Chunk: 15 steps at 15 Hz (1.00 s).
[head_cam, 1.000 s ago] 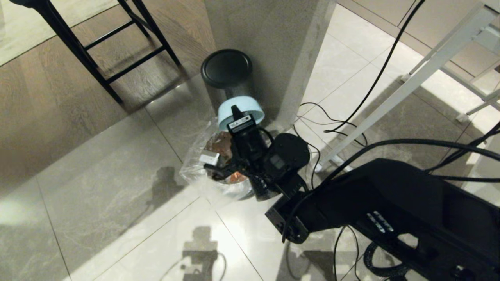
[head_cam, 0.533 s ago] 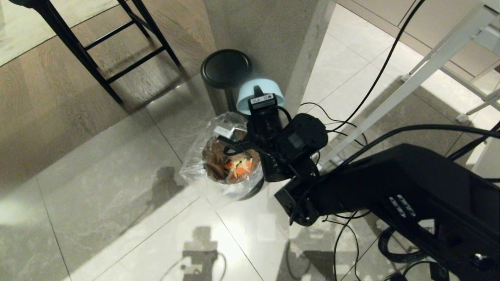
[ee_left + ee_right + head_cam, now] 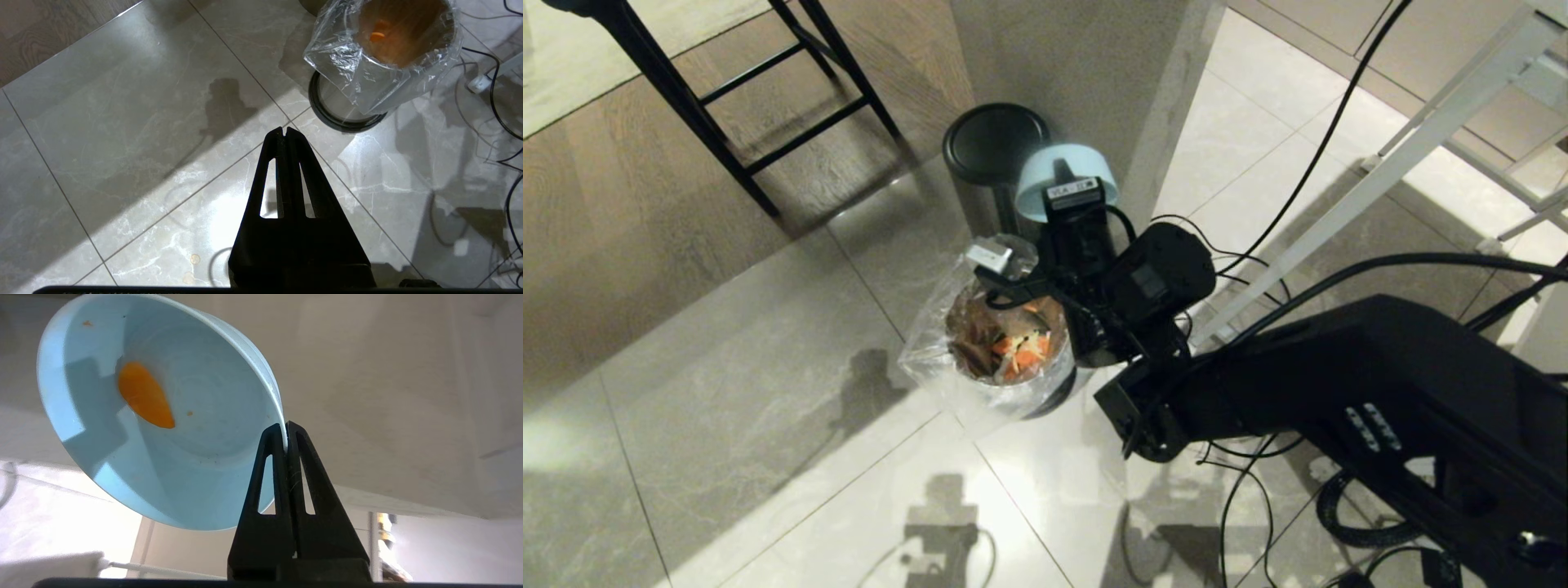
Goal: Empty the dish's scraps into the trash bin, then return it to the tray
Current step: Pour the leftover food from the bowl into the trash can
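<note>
My right gripper [image 3: 1062, 171] is shut on the rim of the dish [image 3: 1033, 189], a light-blue bowl held tipped on its side, above and just beyond the trash bin [image 3: 1013, 394]. In the right wrist view the gripper [image 3: 286, 426] pinches the dish [image 3: 184, 465], and one orange slice [image 3: 145, 396] clings inside it. Orange and pale scraps [image 3: 1023, 349] lie in the bag-lined trash bin [image 3: 347, 110]. My left gripper [image 3: 284, 131] hangs shut and empty over the floor tiles near the bin. The tray is out of view.
A steel bin with a black lid [image 3: 996, 143] stands behind the trash bin against a wall column [image 3: 1086, 73]. Black stool legs [image 3: 727, 106] stand at the far left, a white frame [image 3: 1380, 175] at the right. Cables [image 3: 1225, 253] trail on the floor.
My right gripper has lifted the dish up and away from over the trash bin, toward the column. The bin's inside, partly hidden by the arm earlier, now shows more of its orange scraps.
</note>
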Available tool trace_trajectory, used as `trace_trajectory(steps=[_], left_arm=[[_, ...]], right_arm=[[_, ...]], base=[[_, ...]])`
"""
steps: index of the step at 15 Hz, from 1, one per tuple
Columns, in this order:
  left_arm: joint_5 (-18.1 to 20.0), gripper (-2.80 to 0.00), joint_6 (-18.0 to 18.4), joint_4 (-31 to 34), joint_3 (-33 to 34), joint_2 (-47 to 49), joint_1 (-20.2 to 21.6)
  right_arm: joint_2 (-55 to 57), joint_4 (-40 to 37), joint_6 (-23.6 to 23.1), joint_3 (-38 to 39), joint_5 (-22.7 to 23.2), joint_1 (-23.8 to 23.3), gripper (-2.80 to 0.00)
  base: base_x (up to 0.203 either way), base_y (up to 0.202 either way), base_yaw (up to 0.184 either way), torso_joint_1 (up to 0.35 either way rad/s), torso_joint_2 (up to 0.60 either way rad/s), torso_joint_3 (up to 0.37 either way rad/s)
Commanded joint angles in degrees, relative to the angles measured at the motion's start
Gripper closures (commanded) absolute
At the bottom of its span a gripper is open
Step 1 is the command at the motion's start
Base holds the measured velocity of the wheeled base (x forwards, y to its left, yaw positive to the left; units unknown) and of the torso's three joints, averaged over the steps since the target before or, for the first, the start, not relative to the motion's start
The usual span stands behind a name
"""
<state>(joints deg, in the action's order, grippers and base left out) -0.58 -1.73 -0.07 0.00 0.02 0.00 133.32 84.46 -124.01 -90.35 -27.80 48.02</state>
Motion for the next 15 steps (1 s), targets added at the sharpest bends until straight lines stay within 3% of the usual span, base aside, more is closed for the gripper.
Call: trace_trajectory(steps=[1,4,6,15], left_arm=[[0.0,0.00,0.0,0.0,0.0,0.1,0.0],[0.0,0.00,0.0,0.0,0.0,0.1,0.0],[0.0,0.00,0.0,0.0,0.0,0.1,0.0],[0.0,0.00,0.0,0.0,0.0,0.0,0.0]], right_arm=[[0.1,0.5,-1.6,-0.7,5.0,0.0,0.00],[0.5,0.3,-6.9,-0.9,26.6,0.5,0.00],[1.7,0.2,-11.7,0.9,30.3,1.5,0.00],[3.3,1.6,-13.6,9.4,40.5,3.7,0.00]], base=[[0.000,0.000,0.000,0.000,0.00,0.000],[0.000,0.000,0.000,0.000,0.00,0.000],[0.000,0.000,0.000,0.000,0.00,0.000],[0.000,0.000,0.000,0.000,0.00,0.000]])
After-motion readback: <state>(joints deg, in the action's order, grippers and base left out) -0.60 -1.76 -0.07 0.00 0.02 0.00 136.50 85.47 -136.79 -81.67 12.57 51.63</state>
